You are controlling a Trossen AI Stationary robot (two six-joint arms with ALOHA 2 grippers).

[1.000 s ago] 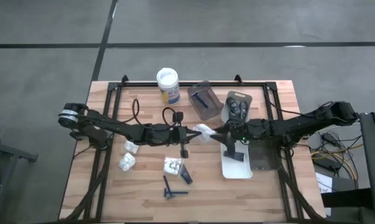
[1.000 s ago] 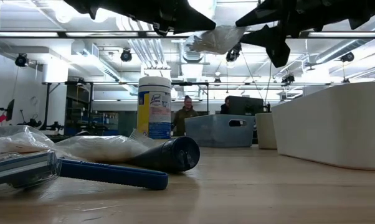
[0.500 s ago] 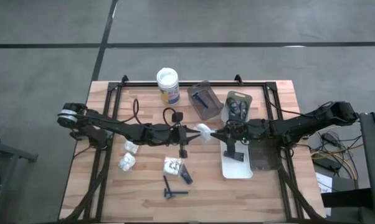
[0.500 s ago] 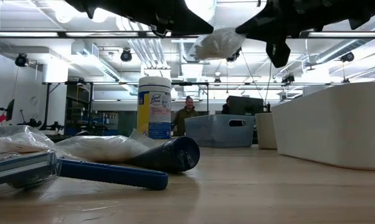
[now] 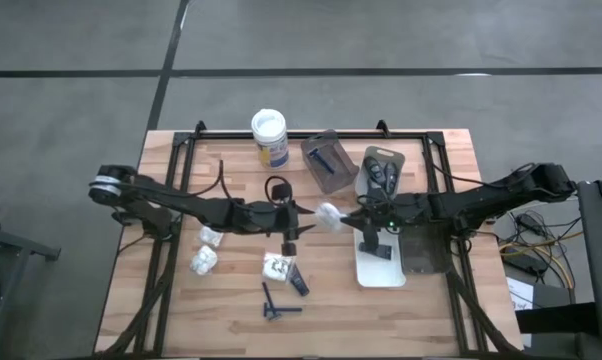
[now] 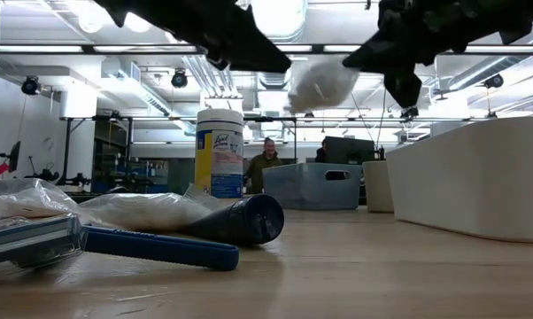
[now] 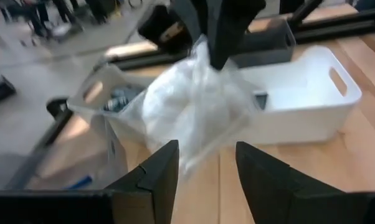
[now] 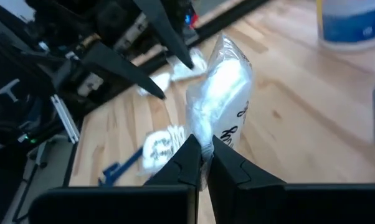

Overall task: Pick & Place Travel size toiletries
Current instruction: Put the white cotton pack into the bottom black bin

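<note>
Since this is a mid-air handover above the bench (image 5: 441, 300), my right end effector (image 8: 202, 163) pinches the white packet (image 5: 328, 214) while my left end effector (image 7: 203, 165), released, stands clear beside it.

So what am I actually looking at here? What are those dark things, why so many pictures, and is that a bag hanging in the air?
Those are two robot arms working over a wooden table. One picture looks straight down, one looks level from the tabletop, and two come from cameras on the arms' wrists. Mid-table, the right end effector is shut on a white packet, holding it in the air. The left end effector faces it with its fingers open, no longer gripping. On the wood lie more white packets, a blue razor and a small black tube. Farther back stand a white-lidded tub, a grey tray with a razor in it, and a white tray.
</note>
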